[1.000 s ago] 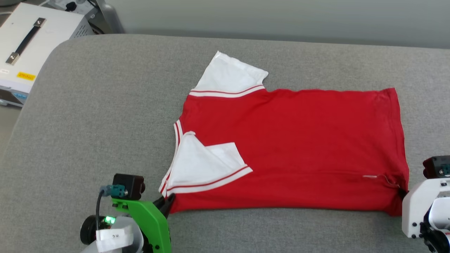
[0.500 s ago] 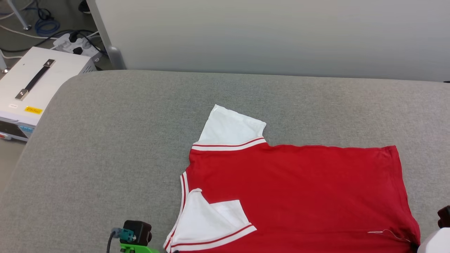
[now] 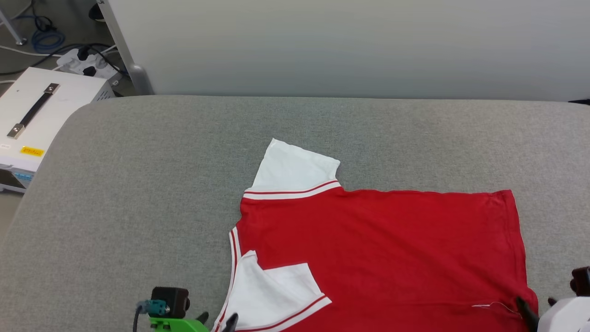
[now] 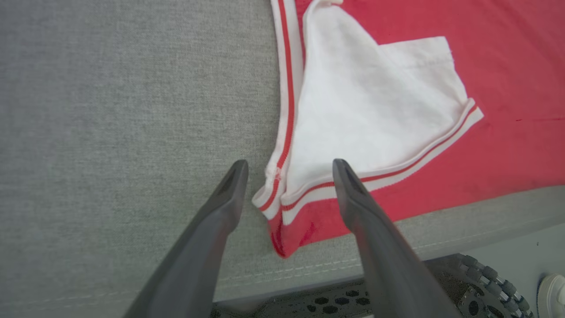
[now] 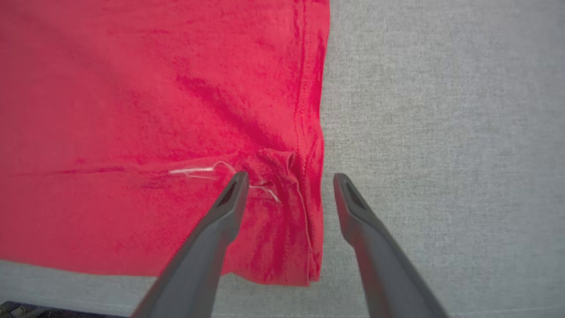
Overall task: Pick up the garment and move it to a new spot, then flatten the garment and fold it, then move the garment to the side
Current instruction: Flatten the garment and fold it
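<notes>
The garment (image 3: pixel 378 249), a red T-shirt with white sleeves and red-white trim, lies flat and plain side up on the grey padded table (image 3: pixel 138 184). Its far sleeve (image 3: pixel 297 168) sticks out, and its near sleeve (image 3: pixel 272 293) is folded over the red body. My left gripper (image 3: pixel 216 319) is open at the near left corner. In the left wrist view the left gripper (image 4: pixel 289 164) straddles the striped shoulder corner (image 4: pixel 273 207) without gripping it. My right gripper (image 5: pixel 291 176) is open over the wrinkled hem corner (image 5: pixel 282 163), where a loose white thread (image 5: pixel 194 170) lies.
A white box with a black handle (image 3: pixel 41 106) stands on the floor left of the table, with a power strip and cables (image 3: pixel 87 62) behind it. A pale partition (image 3: pixel 322 46) runs along the far edge. The table's near edge (image 4: pixel 309 274) is just under the left gripper.
Both grippers have gone from shut to open, letting go of the garment's near corners. The head camera tilted up, so the whole picture shifted down. The garment lies as before.
</notes>
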